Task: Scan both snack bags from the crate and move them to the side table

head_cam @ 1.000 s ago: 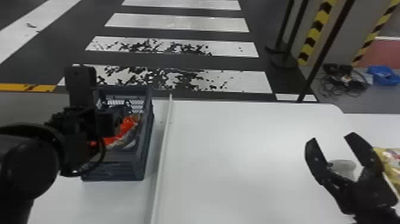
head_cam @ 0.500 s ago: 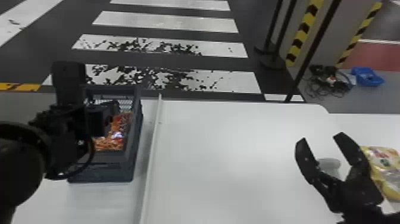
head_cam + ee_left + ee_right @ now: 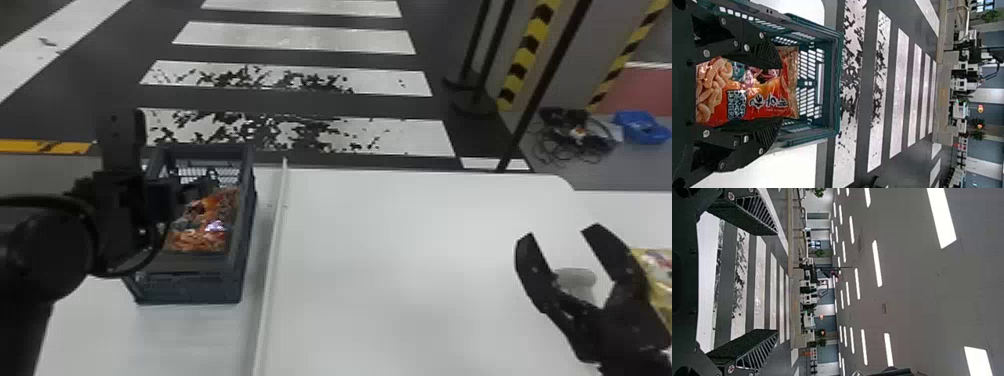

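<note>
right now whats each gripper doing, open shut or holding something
Left gripper: open, fingers on either side of the orange snack bag in the crate.
Right gripper: open, holding nothing.

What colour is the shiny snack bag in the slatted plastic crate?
The snack bag is mostly red and orange, clearest in the left wrist view.
</note>
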Available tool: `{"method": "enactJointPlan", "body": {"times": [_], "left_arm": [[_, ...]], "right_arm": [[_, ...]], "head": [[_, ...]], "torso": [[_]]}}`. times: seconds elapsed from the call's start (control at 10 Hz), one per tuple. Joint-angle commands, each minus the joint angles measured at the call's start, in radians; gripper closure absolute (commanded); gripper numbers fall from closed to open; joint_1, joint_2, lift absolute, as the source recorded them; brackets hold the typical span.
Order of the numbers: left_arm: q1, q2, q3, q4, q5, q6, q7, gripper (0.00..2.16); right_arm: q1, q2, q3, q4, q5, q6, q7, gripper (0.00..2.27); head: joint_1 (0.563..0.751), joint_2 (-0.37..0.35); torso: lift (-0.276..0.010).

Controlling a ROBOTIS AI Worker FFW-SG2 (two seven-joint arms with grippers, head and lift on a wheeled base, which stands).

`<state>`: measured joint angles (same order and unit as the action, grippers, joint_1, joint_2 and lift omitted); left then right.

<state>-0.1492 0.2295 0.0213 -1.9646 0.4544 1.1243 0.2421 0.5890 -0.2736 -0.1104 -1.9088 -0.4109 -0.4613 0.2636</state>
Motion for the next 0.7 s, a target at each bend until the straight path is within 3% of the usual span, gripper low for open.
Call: {"method": "enactJointPlan", "body": {"times": [0.0,0.4,0.6], "left_arm": [[-0.036,-0.006,-0.006,0.079,-0.022,-0.008,-0.009,0.12],[-0.105,-0.049,-0.011,0.274,-0.082,-0.076,-0.063,0.12],[-0.153,-0.059,-0.021,0.369,-0.099,-0.122,-0.083,0.12]], "right_arm": [[0.0,0.002,0.0,0.007,-0.002,-0.006,0.002,0.11],[-0.02,0.004,0.015,0.04,0.0,-0.015,0.011,0.11],[-0.018,0.001,0.015,0.051,-0.002,-0.027,0.012,0.11]], "head": [[0.695,-0.027],[0.695,-0.015],[0.695,-0.015]], "torso": [[-0.095],[-0.095],[-0.095]]}}
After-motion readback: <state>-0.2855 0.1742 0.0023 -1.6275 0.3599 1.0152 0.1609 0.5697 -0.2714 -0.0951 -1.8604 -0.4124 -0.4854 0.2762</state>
